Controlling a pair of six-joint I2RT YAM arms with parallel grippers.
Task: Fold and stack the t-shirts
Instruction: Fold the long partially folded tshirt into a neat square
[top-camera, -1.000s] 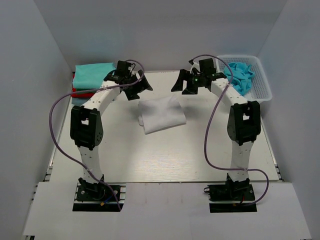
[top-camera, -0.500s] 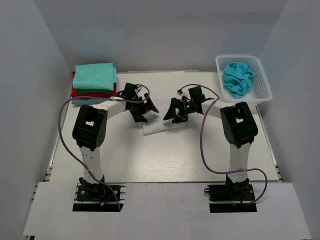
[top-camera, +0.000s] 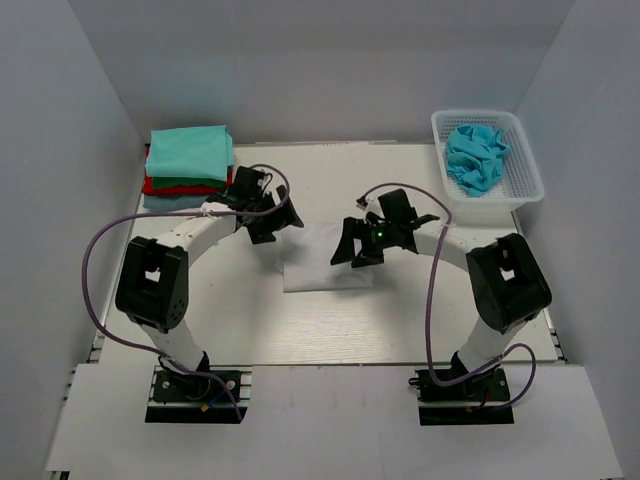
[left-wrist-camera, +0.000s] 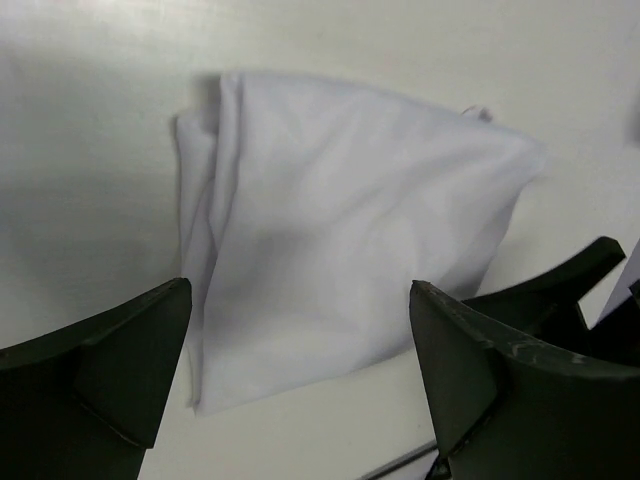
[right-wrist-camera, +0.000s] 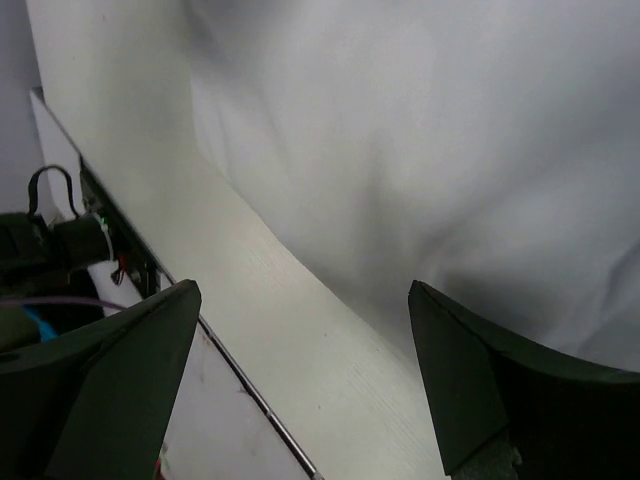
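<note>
A folded white t-shirt (top-camera: 322, 270) lies flat at the table's middle. My left gripper (top-camera: 275, 222) is open and empty, low over the shirt's far left corner. In the left wrist view the shirt (left-wrist-camera: 340, 250) fills the space between and beyond the spread fingers (left-wrist-camera: 100, 370). My right gripper (top-camera: 355, 250) is open and empty over the shirt's right edge. In the right wrist view the shirt (right-wrist-camera: 450, 150) lies just past the open fingers (right-wrist-camera: 500, 390). A stack of folded tees (top-camera: 188, 155), teal on top and red below, sits at the far left.
A white lattice basket (top-camera: 520, 185) at the far right holds a crumpled light blue tee (top-camera: 476, 155). White walls enclose the table on three sides. The table's metal front edge (right-wrist-camera: 250, 390) shows in the right wrist view.
Both arms have swung from the far side of the table toward me and partway down over the white shirt. The shirt now lies a little nearer. Both grippers stayed open.
</note>
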